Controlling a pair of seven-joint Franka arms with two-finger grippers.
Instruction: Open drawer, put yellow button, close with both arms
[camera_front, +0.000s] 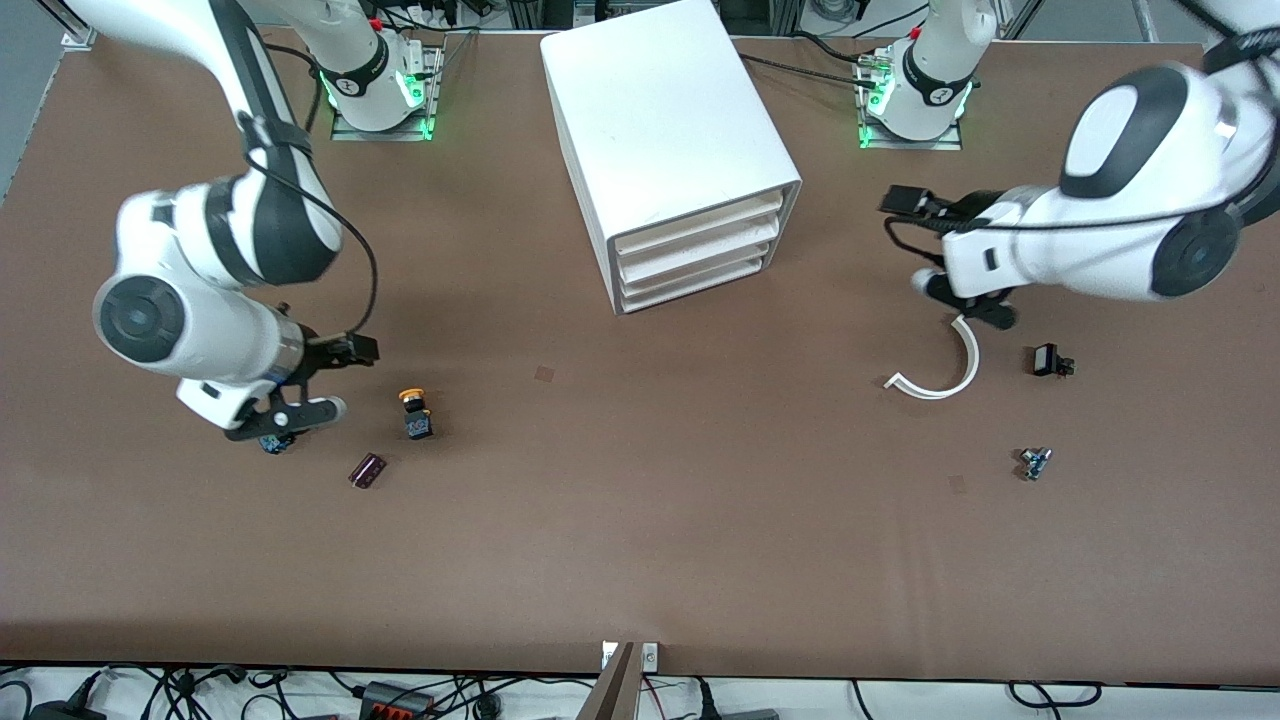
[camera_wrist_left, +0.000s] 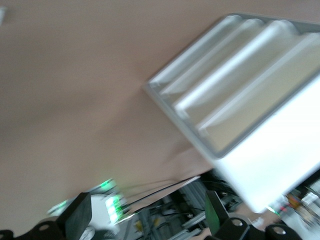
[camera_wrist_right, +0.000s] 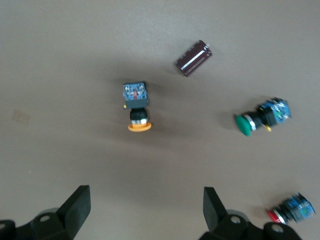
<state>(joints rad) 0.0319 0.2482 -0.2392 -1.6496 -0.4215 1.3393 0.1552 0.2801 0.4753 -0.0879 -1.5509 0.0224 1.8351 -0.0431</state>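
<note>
Both grippers, left gripper (camera_front: 968, 303) and right gripper (camera_front: 283, 413), gape empty; we judge the drawer (camera_front: 698, 224) shut, needing opening before the yellow button (camera_front: 414, 411).

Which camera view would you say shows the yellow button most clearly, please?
The right wrist view: the yellow button lies on its side, cap and blue-black body unobstructed. The front view shows it only small, on the table. The left wrist view does not show it.
</note>
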